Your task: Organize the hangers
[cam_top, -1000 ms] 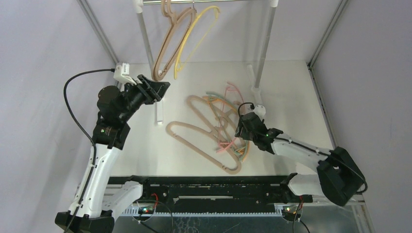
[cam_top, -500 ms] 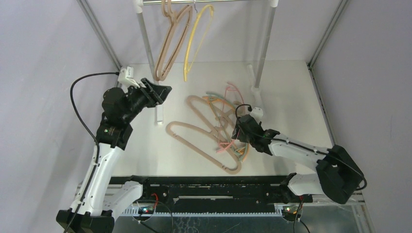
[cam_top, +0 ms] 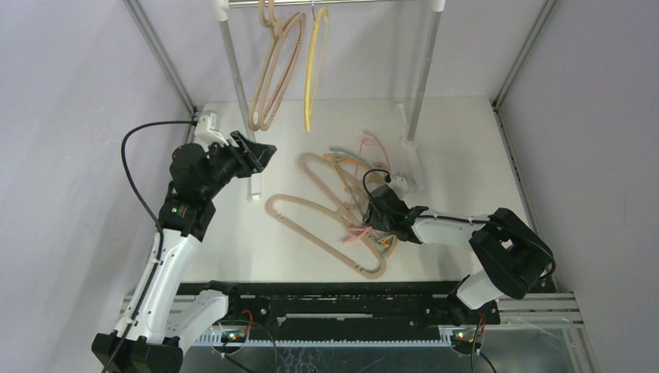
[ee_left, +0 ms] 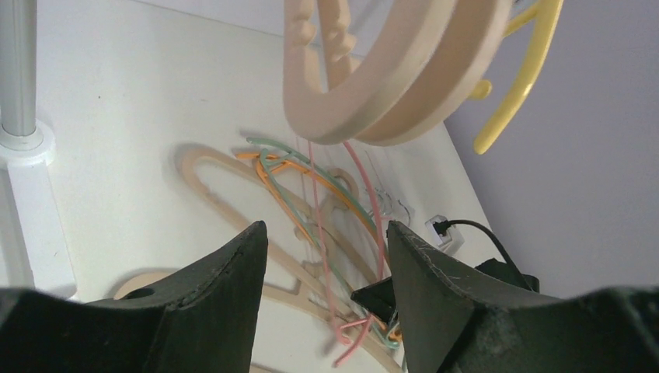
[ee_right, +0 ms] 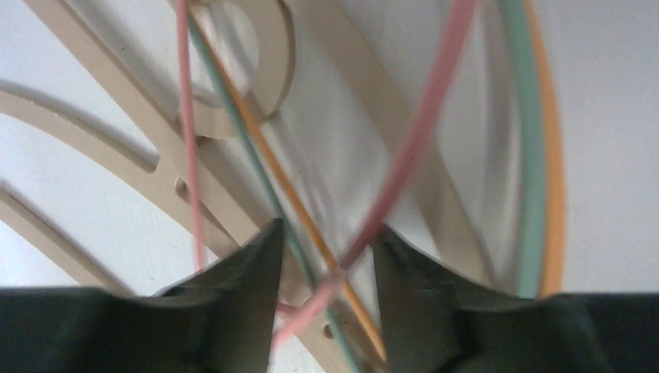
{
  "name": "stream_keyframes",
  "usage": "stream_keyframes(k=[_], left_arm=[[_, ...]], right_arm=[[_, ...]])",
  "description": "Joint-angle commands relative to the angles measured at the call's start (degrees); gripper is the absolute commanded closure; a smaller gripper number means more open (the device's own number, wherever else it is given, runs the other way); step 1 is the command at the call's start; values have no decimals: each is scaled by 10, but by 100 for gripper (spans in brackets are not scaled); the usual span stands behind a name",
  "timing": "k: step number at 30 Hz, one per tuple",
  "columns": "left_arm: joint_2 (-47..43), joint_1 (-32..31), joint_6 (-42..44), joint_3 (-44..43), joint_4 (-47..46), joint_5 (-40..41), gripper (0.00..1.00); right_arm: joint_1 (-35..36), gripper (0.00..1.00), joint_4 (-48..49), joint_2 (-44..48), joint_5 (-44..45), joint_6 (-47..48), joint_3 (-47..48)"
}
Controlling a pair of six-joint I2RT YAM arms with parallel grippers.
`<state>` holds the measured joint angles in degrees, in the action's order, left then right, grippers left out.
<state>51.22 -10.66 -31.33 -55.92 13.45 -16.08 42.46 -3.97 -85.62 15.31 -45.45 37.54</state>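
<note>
— How is the right hand (ee_right: 326, 237) set?
— Partly spread, nothing gripped. The pink hanger (ee_right: 416, 148), green hanger (ee_right: 530, 155) and orange hanger (ee_right: 553, 171) are crossed between its fingers (ee_right: 233, 303), over tan hangers (ee_right: 447, 210) on the bench (ee_right: 606, 116).
— What could be spoiled?
— Closed here, all three might be pinched and the pile dragged. The left hand (ee_left: 326, 233) is held wide, empty, below the hung hangers (ee_left: 404, 85).

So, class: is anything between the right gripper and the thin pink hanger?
Nothing visible: the right gripper straddles the thin pink hanger, jaws open; a thin green hanger and thin orange hanger share that gap.
</note>
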Motion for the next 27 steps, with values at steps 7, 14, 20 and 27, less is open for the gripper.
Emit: stream_keyframes(k=[7, 14, 20, 27], left_arm=[[-8, -2, 16, 6, -16, -4, 38], [-5, -2, 14, 8, -16, -11, 38], [-14, -2, 13, 13, -16, -14, 38], [-25, -2, 10, 21, -16, -22, 38]], right_arm=[[44, 100, -49, 48, 127, 3, 21], [83, 100, -198, 164, 256, 52, 66], [76, 100, -308, 189, 413, 156, 140], [48, 100, -220, 144, 544, 357, 221]])
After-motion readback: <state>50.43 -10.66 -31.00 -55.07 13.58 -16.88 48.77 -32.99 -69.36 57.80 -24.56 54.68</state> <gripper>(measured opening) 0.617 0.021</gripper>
